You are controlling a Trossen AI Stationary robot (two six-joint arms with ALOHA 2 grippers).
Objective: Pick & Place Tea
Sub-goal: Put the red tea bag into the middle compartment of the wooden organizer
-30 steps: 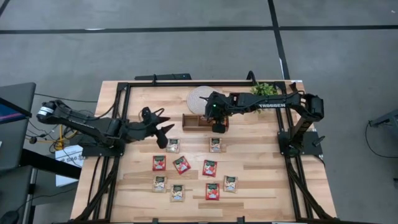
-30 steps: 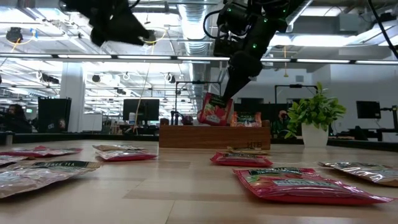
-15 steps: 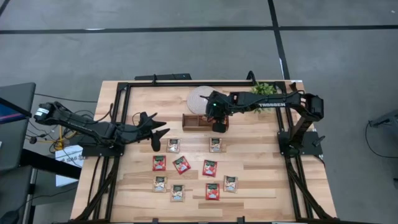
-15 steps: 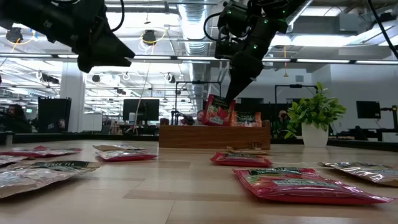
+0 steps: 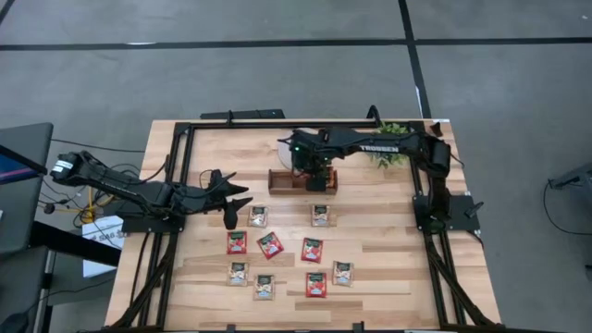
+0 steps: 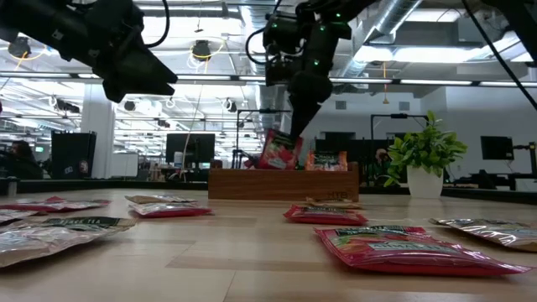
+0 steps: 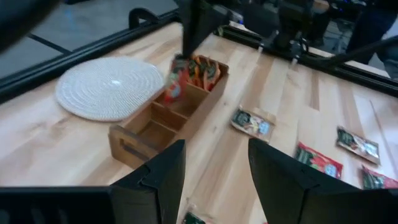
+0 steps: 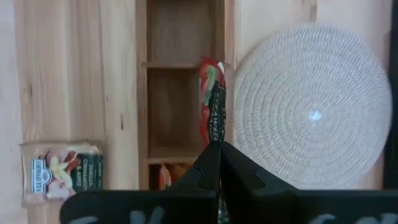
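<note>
Over the far middle of the table, your right gripper (image 6: 299, 126) has its jaws pinched tight on the top edge of a red tea sachet (image 6: 278, 150), which hangs upright above the middle compartment of the wooden tray (image 5: 277, 184). A few sachets already stand in the tray's right-hand end compartment (image 7: 203, 70). The remaining sachets (image 5: 312, 250) lie flat and scattered across the near half of the table. Your left gripper (image 5: 231, 199) hovers at the table's left with its jaws partly open and nothing between them, close to the nearest loose sachet (image 5: 257, 216).

Expect these packets to be very light, thin and limp; the held one looks slightly tilted. The glossy wrapper is likely slippery, so grip on a sealed edge rather than the soft middle. For a flat one, you will probably need to catch a raised border.
</note>
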